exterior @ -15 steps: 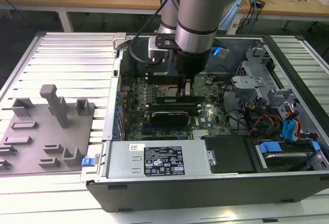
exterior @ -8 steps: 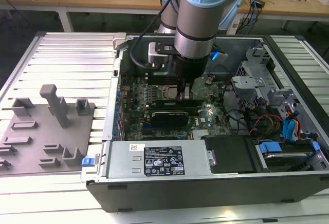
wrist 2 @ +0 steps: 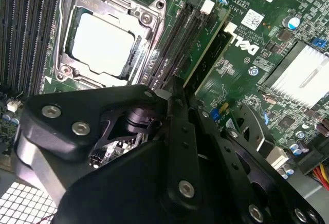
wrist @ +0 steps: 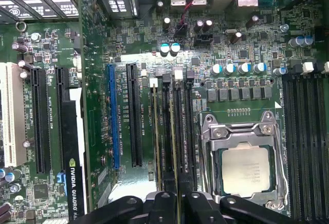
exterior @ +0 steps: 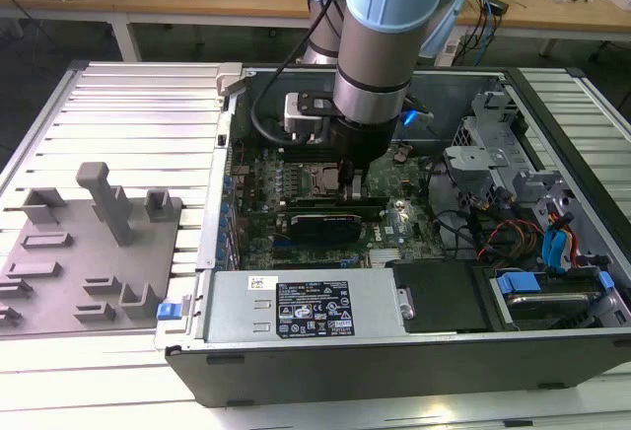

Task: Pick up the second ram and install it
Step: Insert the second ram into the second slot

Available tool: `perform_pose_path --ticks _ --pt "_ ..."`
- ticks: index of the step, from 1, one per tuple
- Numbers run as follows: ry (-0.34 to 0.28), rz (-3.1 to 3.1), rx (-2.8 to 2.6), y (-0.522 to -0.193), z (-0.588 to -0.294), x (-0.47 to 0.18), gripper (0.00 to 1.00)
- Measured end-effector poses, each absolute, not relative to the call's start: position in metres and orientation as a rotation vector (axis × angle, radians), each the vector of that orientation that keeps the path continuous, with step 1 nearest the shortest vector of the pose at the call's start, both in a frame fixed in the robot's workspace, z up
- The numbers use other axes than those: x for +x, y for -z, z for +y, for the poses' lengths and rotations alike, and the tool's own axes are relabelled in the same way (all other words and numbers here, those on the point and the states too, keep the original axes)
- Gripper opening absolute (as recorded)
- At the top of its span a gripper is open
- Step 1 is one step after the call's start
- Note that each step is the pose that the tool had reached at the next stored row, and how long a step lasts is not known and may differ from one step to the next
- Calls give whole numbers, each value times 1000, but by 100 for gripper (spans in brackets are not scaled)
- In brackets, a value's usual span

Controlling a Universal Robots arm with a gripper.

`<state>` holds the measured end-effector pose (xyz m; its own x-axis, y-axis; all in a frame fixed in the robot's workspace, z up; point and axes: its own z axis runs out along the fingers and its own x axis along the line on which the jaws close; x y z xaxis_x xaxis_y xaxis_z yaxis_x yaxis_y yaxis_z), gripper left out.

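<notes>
The jaws (wrist: 175,199) are clamped on the second ram (wrist: 175,147), a thin green stick held on edge above the black memory slots just beside the CPU socket (wrist: 244,165). Another green stick (wrist: 156,136) sits in one of the slots. In the exterior view, the arm (exterior: 380,45) reaches down into the open computer case (exterior: 552,371).

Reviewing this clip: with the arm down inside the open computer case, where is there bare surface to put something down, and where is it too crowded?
The ribbed metal tabletop is bare between the grey fixture tray and the computer case; another bare strip borders the case on the exterior view's right. Inside, the motherboard is crowded: gripper, cables, drive bay.
</notes>
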<state>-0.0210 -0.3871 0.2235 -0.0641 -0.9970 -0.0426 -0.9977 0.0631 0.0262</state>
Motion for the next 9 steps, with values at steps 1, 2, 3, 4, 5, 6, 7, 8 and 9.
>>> perform_pose_path --ticks 1,2,3,4,5,6,7,8,9 --pt "-75 2281 -2140 -223 -387 -21 14" --pt "-74 2280 -2139 -224 -387 -21 14" --pt "-72 2279 -2138 -225 -387 -22 14" --pt "-70 2278 -2137 -227 -387 -22 14" --pt "-65 2276 -2136 -230 -387 -23 14" --pt "-61 2275 -2132 -232 -387 -25 14" --pt "-59 2275 -2129 -233 -387 -26 14" --pt "-57 2277 -2126 -233 -386 -27 14" --pt "-57 2280 -2123 -233 -386 -28 14"
